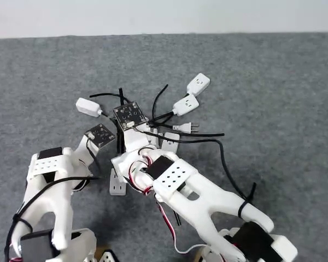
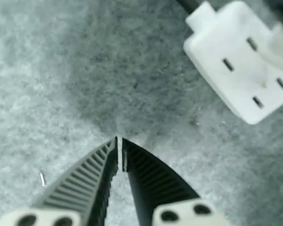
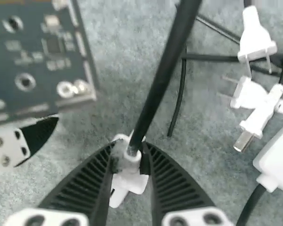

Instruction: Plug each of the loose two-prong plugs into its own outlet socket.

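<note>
L jaws together, nr white socket (image 2: 240,66); R jaws clamped on white plug (image 3: 127,174).

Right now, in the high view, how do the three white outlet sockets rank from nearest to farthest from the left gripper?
1. Left socket: just ahead of the left gripper, on that arm's own side.
2. Middle socket: well off to the right.
3. Far-right socket: just past the middle socket, farther right and farther back.
</note>
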`<action>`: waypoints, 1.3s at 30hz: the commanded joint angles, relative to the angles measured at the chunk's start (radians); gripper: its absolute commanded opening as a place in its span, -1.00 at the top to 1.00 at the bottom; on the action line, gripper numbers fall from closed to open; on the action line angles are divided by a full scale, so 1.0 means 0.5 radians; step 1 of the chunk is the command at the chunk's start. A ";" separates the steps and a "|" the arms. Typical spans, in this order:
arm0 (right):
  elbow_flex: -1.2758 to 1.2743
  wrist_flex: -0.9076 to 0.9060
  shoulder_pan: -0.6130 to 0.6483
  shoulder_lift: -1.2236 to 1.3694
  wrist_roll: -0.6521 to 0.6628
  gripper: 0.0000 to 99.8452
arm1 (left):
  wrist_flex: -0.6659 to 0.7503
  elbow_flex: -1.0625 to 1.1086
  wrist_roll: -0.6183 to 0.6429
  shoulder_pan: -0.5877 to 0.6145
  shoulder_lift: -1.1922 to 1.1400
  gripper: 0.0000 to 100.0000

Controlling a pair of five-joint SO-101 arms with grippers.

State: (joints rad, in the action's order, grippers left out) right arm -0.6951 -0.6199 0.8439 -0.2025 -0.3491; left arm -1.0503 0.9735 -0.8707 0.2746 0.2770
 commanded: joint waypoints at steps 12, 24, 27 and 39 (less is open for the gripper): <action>-0.175 -0.388 0.097 -0.888 0.338 0.98 | -0.209 -0.489 0.295 -0.144 -0.500 0.97; -0.123 -0.296 0.100 -0.615 0.319 0.98 | -0.064 0.127 -0.227 -0.215 0.193 0.98; -0.117 -0.299 0.100 -0.628 0.288 0.98 | -0.071 0.204 -0.331 -0.233 0.282 0.98; -0.129 -0.127 0.054 -0.624 0.230 0.98 | -0.104 0.204 -0.460 -0.196 0.301 0.98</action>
State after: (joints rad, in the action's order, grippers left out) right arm -0.8147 -0.7304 0.8884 -0.5094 -0.1987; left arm -1.0978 1.0825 -1.0810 0.1703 0.3982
